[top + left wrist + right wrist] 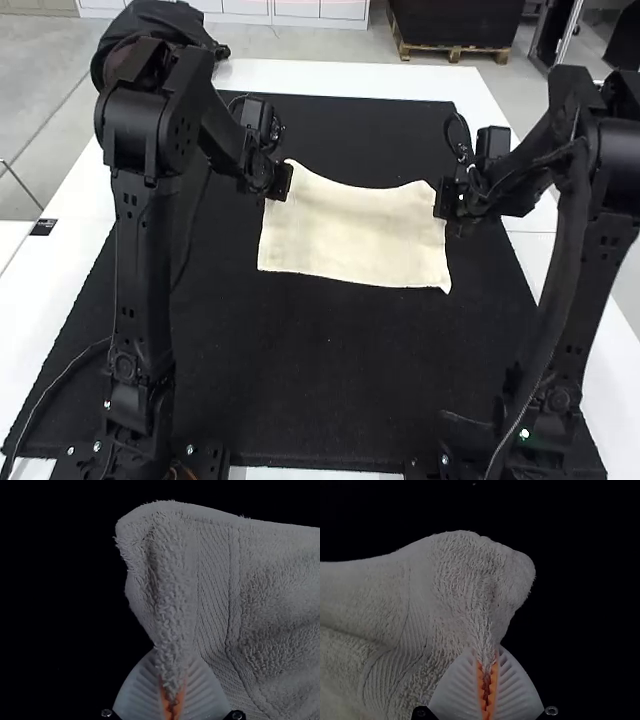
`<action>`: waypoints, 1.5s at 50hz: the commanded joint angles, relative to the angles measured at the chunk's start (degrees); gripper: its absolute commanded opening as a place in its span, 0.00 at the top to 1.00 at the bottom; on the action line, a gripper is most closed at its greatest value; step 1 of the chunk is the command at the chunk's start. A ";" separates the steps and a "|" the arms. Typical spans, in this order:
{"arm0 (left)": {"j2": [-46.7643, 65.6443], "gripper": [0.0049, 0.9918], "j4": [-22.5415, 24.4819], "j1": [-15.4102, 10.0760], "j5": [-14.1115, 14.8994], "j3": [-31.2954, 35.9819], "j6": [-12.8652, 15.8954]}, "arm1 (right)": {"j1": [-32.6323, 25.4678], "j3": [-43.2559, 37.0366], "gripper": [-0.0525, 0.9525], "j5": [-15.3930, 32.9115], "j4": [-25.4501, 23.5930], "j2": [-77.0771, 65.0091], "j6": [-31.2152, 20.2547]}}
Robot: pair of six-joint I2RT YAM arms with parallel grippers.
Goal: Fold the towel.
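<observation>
Although the black mat (310, 390) dwarfs it, the towel (352, 236) stretches wide across the high view's upper centre, and I can't tell if one fold is in. Laying over and squaring remain, I judge. My left gripper (281, 182) and right gripper (445, 199) each pinch an upper corner, the edge sagging between. Bare mat below leaves folding room.

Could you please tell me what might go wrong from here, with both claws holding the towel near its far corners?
The left claw and right claw each pinch a bunched bit of the towel, so a corner might slip free or keep a crease. The far edge dips between them, so the fold could come out wavy. The near right corner pokes out past the near edge, so the edges may not line up.
</observation>
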 commanded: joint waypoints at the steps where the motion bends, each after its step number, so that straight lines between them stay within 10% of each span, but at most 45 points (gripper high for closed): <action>1: -3.29 0.98 -0.37 2.08 -1.55 -1.86 0.00 | -2.07 -1.46 0.97 0.31 -0.70 -3.71 0.33; 43: -14.45 0.98 -8.36 0.85 -1.02 -10.73 0.00 | -3.48 -8.75 0.97 -2.86 -9.40 -14.87 0.59; 75: -16.56 0.98 -2.74 -0.47 -1.90 -21.98 -1.49 | -7.25 -14.99 0.97 -4.61 -10.63 -15.57 -3.63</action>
